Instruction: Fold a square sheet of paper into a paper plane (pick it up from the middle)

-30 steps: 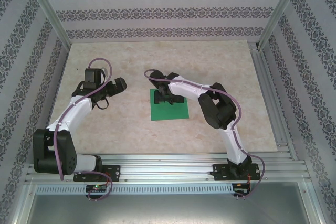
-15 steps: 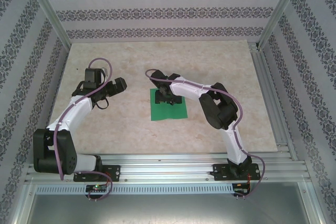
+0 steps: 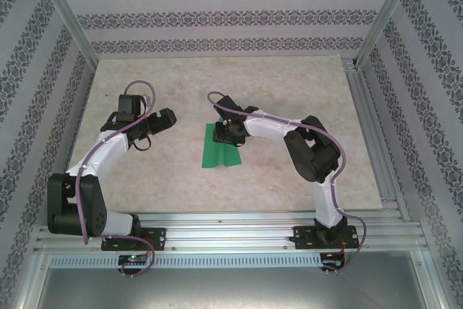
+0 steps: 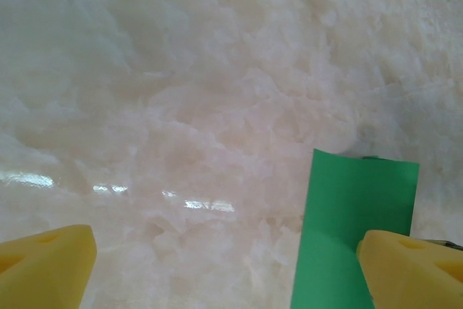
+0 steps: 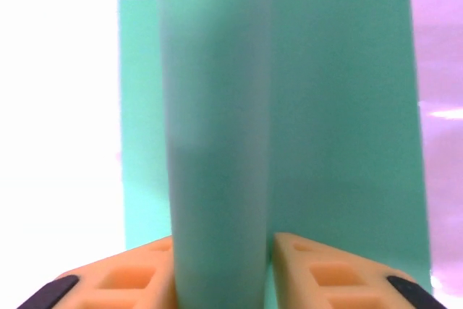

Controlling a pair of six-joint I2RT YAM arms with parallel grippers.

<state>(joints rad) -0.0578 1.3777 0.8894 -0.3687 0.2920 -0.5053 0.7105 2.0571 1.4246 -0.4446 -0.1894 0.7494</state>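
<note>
The square sheet of paper (image 3: 217, 155) is bright green and lies mid-table, buckled so it looks narrower than a flat square. My right gripper (image 3: 230, 134) stands over its far part. In the right wrist view the sheet (image 5: 340, 106) rises in a rounded ridge between the orange fingers (image 5: 137, 276), touching both, so my right gripper (image 5: 221, 255) is shut on its middle. My left gripper (image 3: 163, 119) hovers over bare table to the left of the sheet. Its yellow fingertips (image 4: 51, 258) stand wide apart, so my left gripper (image 4: 226, 258) is open, with the sheet's edge (image 4: 354, 215) by its right finger. The paper plane is not yet folded.
The marble-patterned tabletop (image 3: 289, 85) is bounded by aluminium rails (image 3: 231, 226) at the near edge and patterned walls (image 3: 224, 16) on the other sides. Purple cables (image 3: 145, 95) loop off both arms.
My right gripper has closed on the middle of the sheet, which has buckled upward, narrowed and shifted slightly left. The left gripper has hardly moved.
</note>
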